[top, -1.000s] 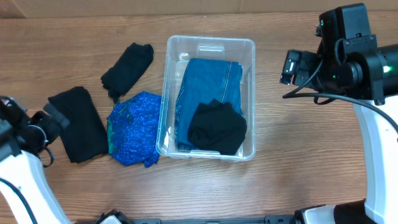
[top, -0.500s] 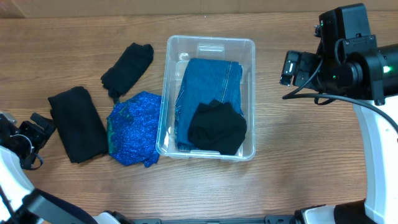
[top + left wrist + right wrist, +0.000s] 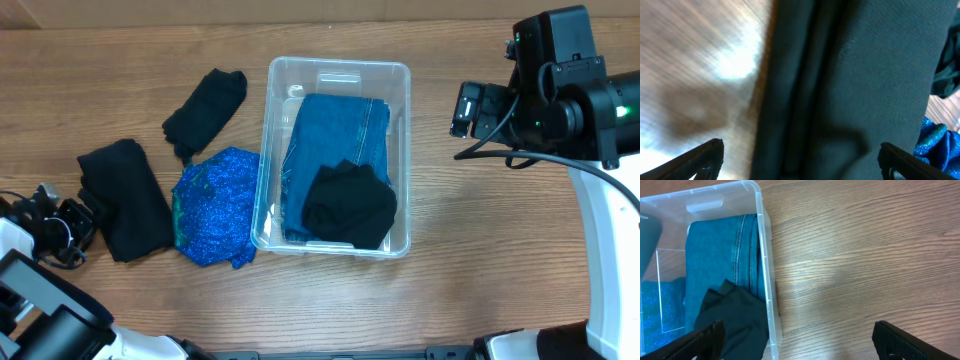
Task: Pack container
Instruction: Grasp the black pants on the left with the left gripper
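**Left gripper** (image 3: 799, 161): fingers are spread wide and low over the folded black cloth (image 3: 125, 200) at the near left of the table (image 3: 480, 250). Nothing is gripped. The cloth fills most of the wrist view.

**Blue cloth** (image 3: 215, 207): a sparkly piece lies just right of the black cloth, and its edge appears to touch the container's left wall.

**Container** (image 3: 338, 63): it is placed at mid-table, upright and open-topped. Folded jeans (image 3: 335, 140) are laid along its length. A black garment (image 3: 350, 205) is laid on their near end.

**Markings**: a pale rectangular patch is seen on the container in the right wrist view. The view is too oblique to tell whether it carries writing.

**Black bundle** (image 3: 205, 110): a rolled piece lies at the far left, apart from the container.

**Right gripper** (image 3: 800, 339): it is held above bare table to the right of the container. Its fingers are spread apart and hold nothing.
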Tool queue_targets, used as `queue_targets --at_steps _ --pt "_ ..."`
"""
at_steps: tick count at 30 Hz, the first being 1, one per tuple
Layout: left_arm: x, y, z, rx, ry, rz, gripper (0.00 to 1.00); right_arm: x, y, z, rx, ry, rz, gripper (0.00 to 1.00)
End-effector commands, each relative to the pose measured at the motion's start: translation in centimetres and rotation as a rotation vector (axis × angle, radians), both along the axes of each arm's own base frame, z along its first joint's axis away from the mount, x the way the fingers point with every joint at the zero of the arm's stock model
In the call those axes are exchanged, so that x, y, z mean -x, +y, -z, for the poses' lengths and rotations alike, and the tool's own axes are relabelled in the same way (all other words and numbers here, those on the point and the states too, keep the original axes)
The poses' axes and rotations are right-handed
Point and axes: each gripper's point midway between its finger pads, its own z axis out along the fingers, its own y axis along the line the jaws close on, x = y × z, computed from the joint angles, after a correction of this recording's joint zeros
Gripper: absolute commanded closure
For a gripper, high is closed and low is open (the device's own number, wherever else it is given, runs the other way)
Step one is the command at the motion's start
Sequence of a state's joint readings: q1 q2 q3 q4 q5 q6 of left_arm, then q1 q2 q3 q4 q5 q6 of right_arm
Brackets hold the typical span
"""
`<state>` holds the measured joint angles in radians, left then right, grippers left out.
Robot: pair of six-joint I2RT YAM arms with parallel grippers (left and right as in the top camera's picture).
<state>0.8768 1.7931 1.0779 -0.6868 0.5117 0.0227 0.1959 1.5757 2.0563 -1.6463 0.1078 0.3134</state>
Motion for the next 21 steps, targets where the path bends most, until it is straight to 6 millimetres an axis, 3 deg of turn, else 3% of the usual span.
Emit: queue_targets --at_steps 1,11,16,21 --pt "-1.0 -1.5 1.0 0.065 -0.082 0.092 0.00 0.1 -0.1 -0.4 0.004 -0.015 -0.004 0.01" --pt "-1.6 -2.8 4.2 0.187 -0.098 0.109 0.03 0.1 -0.1 -0.4 0.004 -0.015 -0.003 0.01" --pt "-2.9 -4.7 4.2 0.246 -0.153 0.160 0.13 0.1 -0.1 -0.4 0.003 -0.014 -0.003 0.01" --pt "-3.4 -5.7 4.1 0.252 -0.155 0.191 0.38 0.2 -0.1 -0.4 0.004 -0.011 -0.003 0.02"
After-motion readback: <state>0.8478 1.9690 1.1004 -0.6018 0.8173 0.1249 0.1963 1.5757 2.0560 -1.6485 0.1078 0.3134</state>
